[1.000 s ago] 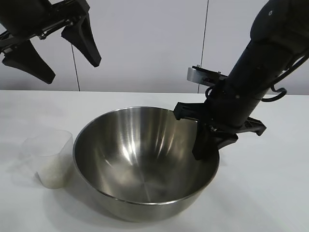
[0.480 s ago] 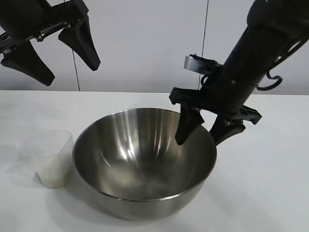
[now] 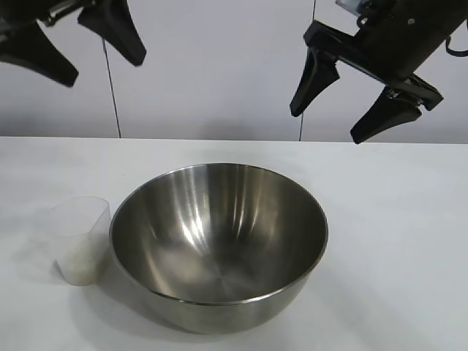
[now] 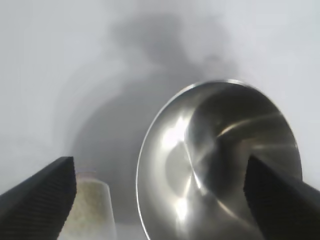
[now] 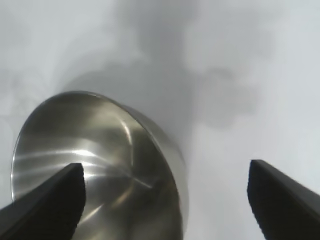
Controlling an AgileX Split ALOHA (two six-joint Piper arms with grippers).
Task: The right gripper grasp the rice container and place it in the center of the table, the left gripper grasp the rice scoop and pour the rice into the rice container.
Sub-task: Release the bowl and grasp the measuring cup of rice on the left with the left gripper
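A large steel rice container is sitting upright near the middle of a white desk, and nothing is touching it. Its inside is looking bare, so the pouring is judged not yet done.

The right gripper is hanging above and behind the container's right side, well clear of the rim, with its jaws released and spread wide, holding nothing. With the container resting free at the centre, this arm's part of the job appears finished, and its height is leaving the space over the container open.

The rice scoop, a small frosted plastic cup, is standing upright on the desk just beside the container's left wall; whether the two are touching cannot be told. White rice is lying in the lower part of the scoop.

The left gripper is hovering high above the scoop, off the container's left side, jaws spread wide and empty. It seems poised to come down for the scoop.

Behind the container is a plain pale wall. Nothing is standing between the left gripper and the scoop, though the container's wall so close by is leaving little room for a jaw on that side.
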